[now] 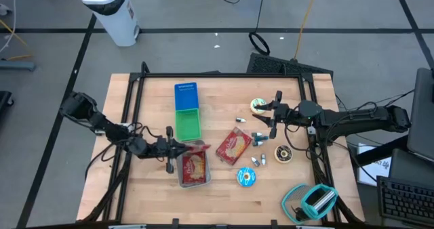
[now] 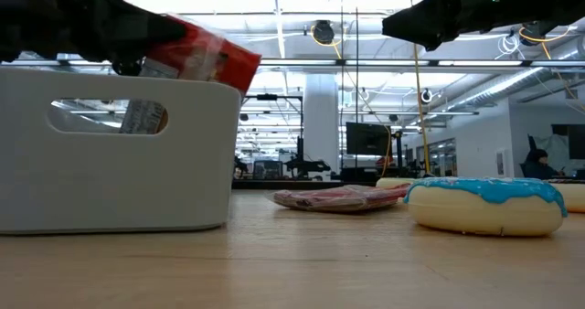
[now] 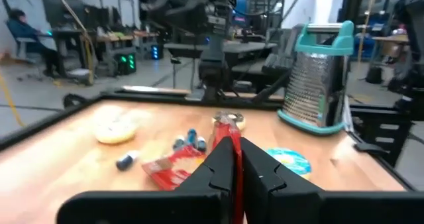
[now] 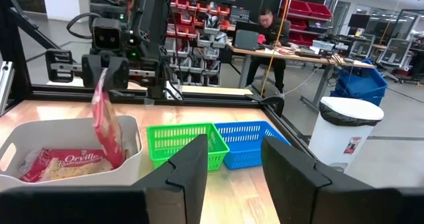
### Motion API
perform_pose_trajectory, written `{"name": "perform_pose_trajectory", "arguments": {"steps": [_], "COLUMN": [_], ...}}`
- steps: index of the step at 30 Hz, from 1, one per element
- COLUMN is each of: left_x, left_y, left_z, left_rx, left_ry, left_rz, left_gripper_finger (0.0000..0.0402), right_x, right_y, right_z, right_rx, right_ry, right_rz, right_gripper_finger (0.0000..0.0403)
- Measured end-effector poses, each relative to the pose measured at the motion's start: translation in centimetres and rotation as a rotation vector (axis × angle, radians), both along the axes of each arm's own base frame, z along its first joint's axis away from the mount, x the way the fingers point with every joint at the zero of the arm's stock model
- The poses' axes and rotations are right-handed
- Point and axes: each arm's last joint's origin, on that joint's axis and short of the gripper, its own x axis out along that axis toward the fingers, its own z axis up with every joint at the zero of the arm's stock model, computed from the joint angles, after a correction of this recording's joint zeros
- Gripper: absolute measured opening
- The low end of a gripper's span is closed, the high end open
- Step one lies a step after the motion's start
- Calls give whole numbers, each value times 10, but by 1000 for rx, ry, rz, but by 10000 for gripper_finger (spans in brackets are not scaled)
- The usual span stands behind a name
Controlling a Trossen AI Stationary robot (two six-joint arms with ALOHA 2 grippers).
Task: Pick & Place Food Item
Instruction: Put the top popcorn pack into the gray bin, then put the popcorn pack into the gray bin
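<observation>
Only readable text: "Orville" in script on the red packet (image 4: 58, 164) lying flat in the white bin (image 4: 136, 139); a 2nd line under it is too blurred to read.

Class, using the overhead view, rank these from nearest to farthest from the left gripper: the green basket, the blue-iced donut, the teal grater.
Measured from the left gripper, which holds a red packet over the white bin:
1. Green basket, just beyond it, toward the table's back.
2. Blue-iced donut, mid-table, front.
3. Teal grater, front right corner.
</observation>
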Motion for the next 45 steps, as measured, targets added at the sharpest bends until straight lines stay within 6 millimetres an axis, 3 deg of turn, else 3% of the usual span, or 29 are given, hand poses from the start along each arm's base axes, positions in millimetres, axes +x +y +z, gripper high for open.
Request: {"name": "perform_pose_trajectory", "arguments": {"steps": [17, 25, 32, 38, 45], "left_x": [2, 2, 2, 1, 1], "left_y": [1, 1, -3, -4, -4], "left_z": [-5, -9, -8, -8, 0], "left_rx": [-156, -297, -339, -417, -505], "left_ry": [47, 79, 97, 109, 38], "left_rz": [-87, -85, -213, -262, -280], "left_gripper_finger": [29, 122, 200, 231, 241], "right_x": [0, 0, 0, 0, 0], "right_y": [0, 0, 0, 0, 0], "right_z": [0, 0, 0, 0, 0], "right_rx": [3, 4, 4, 4, 4], "right_ry": [-1, 0, 0, 0, 0], "right_rz": [-1, -1, -1, 0, 0], "right_gripper_finger": [130, 130, 130, 130, 130]}}
